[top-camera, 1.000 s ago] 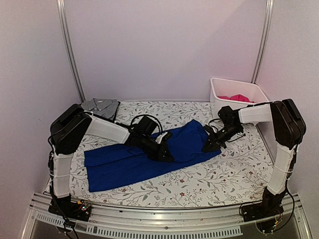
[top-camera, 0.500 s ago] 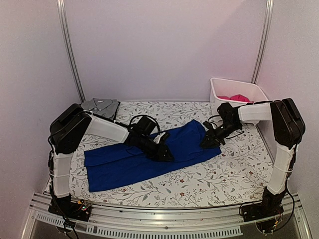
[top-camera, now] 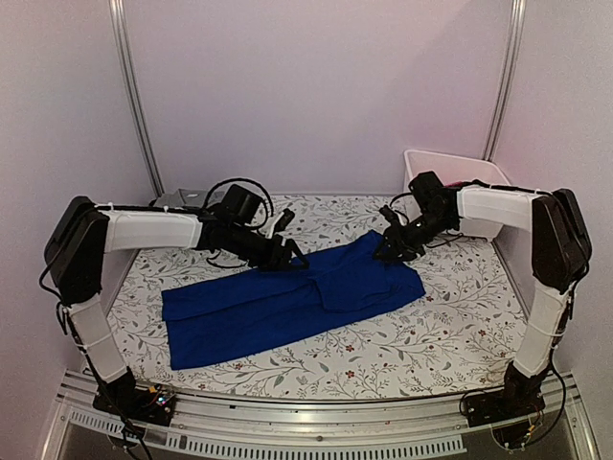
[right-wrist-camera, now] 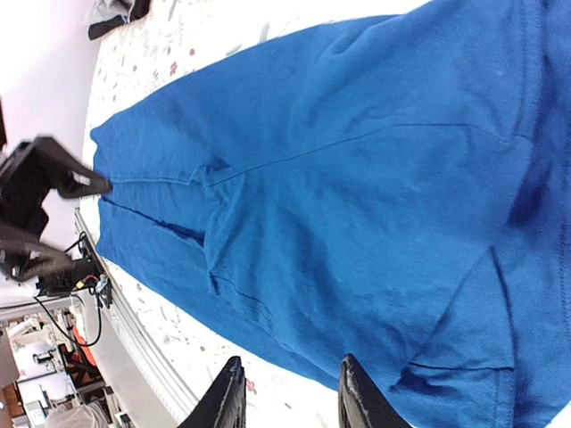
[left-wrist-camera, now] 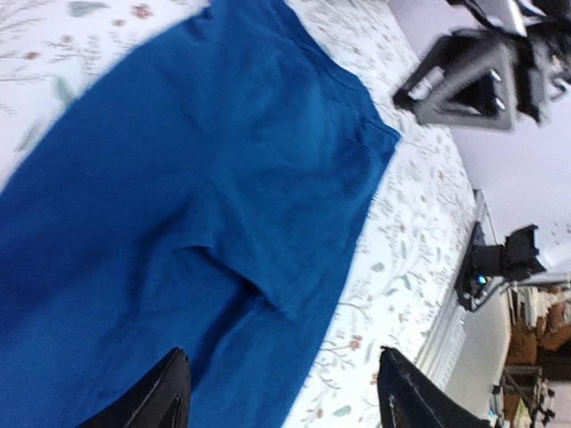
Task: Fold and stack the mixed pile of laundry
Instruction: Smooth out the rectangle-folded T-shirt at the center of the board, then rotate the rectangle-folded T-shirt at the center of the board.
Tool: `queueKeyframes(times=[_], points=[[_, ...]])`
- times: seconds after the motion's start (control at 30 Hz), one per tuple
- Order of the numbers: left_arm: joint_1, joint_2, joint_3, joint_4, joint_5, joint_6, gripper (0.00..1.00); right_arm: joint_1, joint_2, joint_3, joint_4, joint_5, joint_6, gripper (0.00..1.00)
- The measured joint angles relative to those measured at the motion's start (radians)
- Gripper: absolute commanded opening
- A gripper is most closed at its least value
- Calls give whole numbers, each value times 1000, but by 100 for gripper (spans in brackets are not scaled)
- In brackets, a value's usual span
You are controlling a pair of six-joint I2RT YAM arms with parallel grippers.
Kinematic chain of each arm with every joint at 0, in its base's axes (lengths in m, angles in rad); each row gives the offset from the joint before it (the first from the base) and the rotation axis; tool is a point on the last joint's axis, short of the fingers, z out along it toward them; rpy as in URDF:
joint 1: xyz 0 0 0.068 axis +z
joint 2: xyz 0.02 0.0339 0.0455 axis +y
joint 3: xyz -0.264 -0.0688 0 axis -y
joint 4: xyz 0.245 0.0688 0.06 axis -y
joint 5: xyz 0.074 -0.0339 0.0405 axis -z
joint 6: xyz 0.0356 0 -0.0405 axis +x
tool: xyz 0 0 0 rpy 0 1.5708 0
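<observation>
Plain royal-blue garment, white table covering with grey-green leaf and small red flower print, white bin

Blue garment, below left pincer and right pincer: soft matt cloth, lightly creased. Bench covering: matt printed cloth. Bin behind right pincer: smooth white plastic, possibly faintly glossy.

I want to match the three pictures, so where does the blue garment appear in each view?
Top external: the blue garment lies spread flat across the middle of the picture.
Left wrist: the blue garment fills the left and centre.
Right wrist: the blue garment fills most of the frame.
Shared landmark: the floral table covering bordering it, seen in every view.
</observation>
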Motion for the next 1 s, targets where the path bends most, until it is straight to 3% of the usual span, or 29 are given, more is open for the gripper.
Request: queueKeyframes(times=[0.23,0.4,0.6,0.7,0.8,0.9,1.0], points=[[148,11,-18,-112,-140,40,78,105,111,18,-3,43,5,35],[195,-17,-76,-132,-197,41,82,97,214,41,-34,106,-10,33],[211,-112,-143,-150,-232,41,79,68,369,306,-114,166,-57,30],[230,-154,-167,-162,-253,41,72,58,509,555,-157,217,-83,31],[244,-179,-173,-189,-280,52,57,51,680,860,-168,266,-93,33],[245,-194,-174,-221,-307,69,42,48,739,963,-155,301,-83,38],[240,-196,-174,-254,-348,87,33,47,722,935,-127,343,-74,42]])
